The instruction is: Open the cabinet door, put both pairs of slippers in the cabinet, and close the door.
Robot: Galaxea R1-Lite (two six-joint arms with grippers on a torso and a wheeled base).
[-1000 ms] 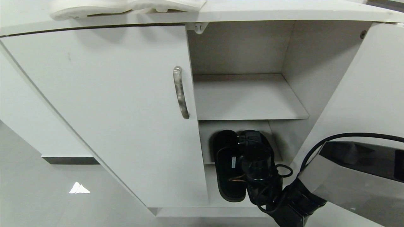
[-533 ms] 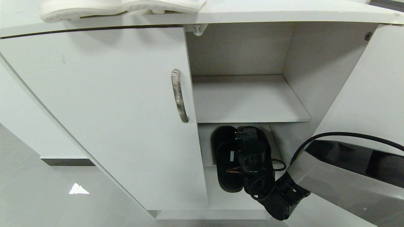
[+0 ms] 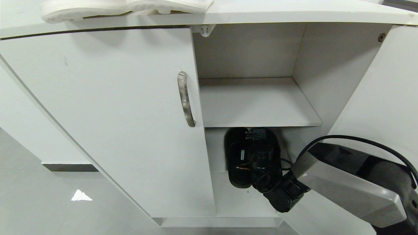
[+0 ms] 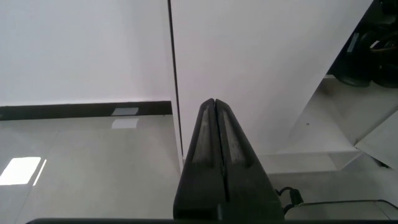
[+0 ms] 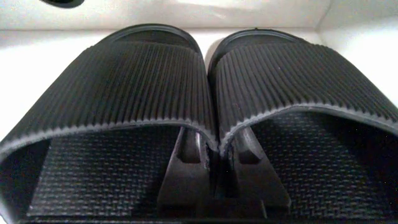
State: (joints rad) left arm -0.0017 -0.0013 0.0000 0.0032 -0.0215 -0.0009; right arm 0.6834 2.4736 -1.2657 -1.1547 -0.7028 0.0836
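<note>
A pair of black slippers [image 3: 240, 160] lies side by side on the floor of the cabinet's lower compartment [image 3: 235, 204], toes toward the back. My right gripper [image 3: 254, 147] is shut on the black slippers, pinching their inner strap edges together [image 5: 214, 155]. A pair of white slippers [image 3: 124, 7] rests on the cabinet top at the left. The right cabinet door [image 3: 385, 91] stands open. My left gripper [image 4: 215, 124] is shut on nothing, low above the floor in front of the closed left door [image 4: 261, 62].
The closed left door [image 3: 114, 114] carries a metal handle [image 3: 185, 99]. The middle shelf [image 3: 258, 104] is bare. A grey floor [image 3: 39, 202] spreads to the left, with a small bright patch of reflected light on it.
My right arm has pushed the black slippers deeper into the lower compartment, under the shelf. The head camera shifted slightly at first.
</note>
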